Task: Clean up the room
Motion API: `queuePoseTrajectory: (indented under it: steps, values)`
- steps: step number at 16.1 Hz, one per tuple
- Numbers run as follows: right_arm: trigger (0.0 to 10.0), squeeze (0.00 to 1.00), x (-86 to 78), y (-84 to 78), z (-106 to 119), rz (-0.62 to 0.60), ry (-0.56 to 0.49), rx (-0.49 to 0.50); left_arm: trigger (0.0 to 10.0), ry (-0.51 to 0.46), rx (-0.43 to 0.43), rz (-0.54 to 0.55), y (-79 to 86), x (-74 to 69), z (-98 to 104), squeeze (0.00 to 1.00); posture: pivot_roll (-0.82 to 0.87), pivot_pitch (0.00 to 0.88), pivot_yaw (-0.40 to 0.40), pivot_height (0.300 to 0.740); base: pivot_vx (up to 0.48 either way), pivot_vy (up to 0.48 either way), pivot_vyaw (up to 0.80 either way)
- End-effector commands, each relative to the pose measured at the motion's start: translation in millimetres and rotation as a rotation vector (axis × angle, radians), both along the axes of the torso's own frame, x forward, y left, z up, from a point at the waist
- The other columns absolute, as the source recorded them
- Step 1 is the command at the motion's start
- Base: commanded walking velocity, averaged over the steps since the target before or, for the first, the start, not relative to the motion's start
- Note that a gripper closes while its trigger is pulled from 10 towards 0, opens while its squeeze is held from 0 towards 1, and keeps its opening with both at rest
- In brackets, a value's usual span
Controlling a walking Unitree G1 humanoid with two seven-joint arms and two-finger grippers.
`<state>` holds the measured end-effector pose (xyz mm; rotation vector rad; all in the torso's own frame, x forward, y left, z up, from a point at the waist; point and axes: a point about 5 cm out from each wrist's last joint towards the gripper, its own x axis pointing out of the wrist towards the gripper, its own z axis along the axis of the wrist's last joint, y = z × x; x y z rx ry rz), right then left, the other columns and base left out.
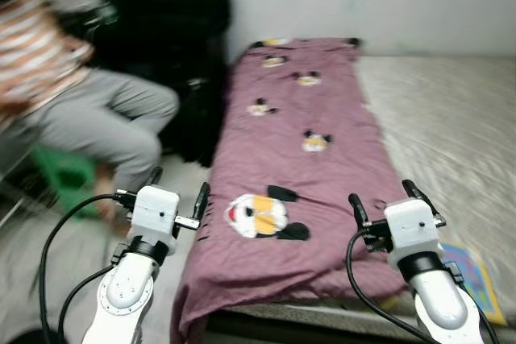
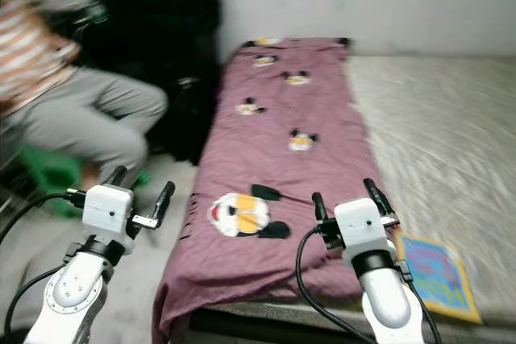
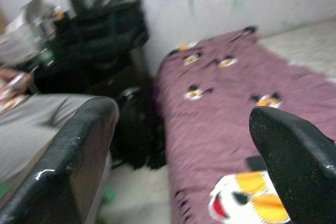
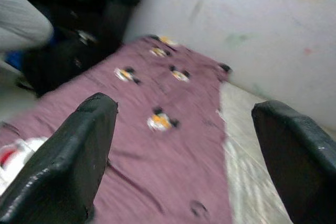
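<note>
A purple blanket (image 1: pixel 298 159) with cartoon mouse prints covers the left strip of a bed, and its near end hangs over the mattress edge. The grey-beige mattress (image 1: pixel 451 118) lies bare to its right. My left gripper (image 1: pixel 177 191) is held up open just off the bed's left side. Over the blanket's near right corner my right gripper (image 1: pixel 383 199) is raised, open, with nothing between its fingers. In the wrist views the fingers (image 3: pixel 68 166) (image 4: pixel 68 161) stand wide apart with the blanket beyond them.
A person in a striped top and grey trousers (image 1: pixel 97 122) sits at the left on a green stool (image 1: pixel 64 175). Black bags (image 1: pixel 173 30) pile against the white wall beside the bed. A colourful book (image 2: pixel 431 275) lies on the mattress's near right corner.
</note>
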<state>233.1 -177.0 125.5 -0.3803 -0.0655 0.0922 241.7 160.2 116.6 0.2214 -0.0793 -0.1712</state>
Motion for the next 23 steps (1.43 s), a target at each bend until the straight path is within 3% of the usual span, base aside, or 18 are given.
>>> queuePoseTrajectory:
  steps: [1,9,11,15,20,23]
  values:
    - [10.0,0.00,2.8,2.0,1.1,-0.001,-0.015,0.007,10.0,-0.009,0.012,0.007,0.6,2.8,2.5,0.00,-0.03,0.000,0.045,0.740,0.000,0.000,0.00]
    - [10.0,0.00,20.5,3.3,9.0,-0.094,-0.072,0.095,10.0,-0.014,0.007,-0.001,-0.5,4.9,4.0,0.00,-0.02,0.000,0.067,0.740,0.000,0.000,0.00]
    - [10.0,0.00,21.6,3.7,7.3,-0.121,-0.077,0.106,10.0,-0.024,0.015,0.001,0.9,11.4,7.4,0.00,-0.03,0.000,0.089,0.740,0.000,0.000,0.00]
    - [10.0,0.00,27.7,7.3,5.7,-0.053,-0.056,0.083,10.0,-0.025,0.004,0.023,1.2,10.3,6.1,0.00,-0.01,0.000,0.038,0.740,0.000,0.000,0.00]
    - [10.0,0.00,40.8,19.2,2.8,0.092,-0.004,0.058,10.0,-0.019,-0.035,0.133,4.8,-5.4,-1.7,0.00,0.05,0.000,-0.064,0.740,0.000,0.000,0.00]
    - [10.0,0.00,49.6,28.0,4.6,0.124,-0.009,0.069,10.0,-0.019,-0.047,0.160,8.0,-8.8,-2.5,0.00,0.05,0.000,-0.058,0.740,0.000,0.000,0.00]
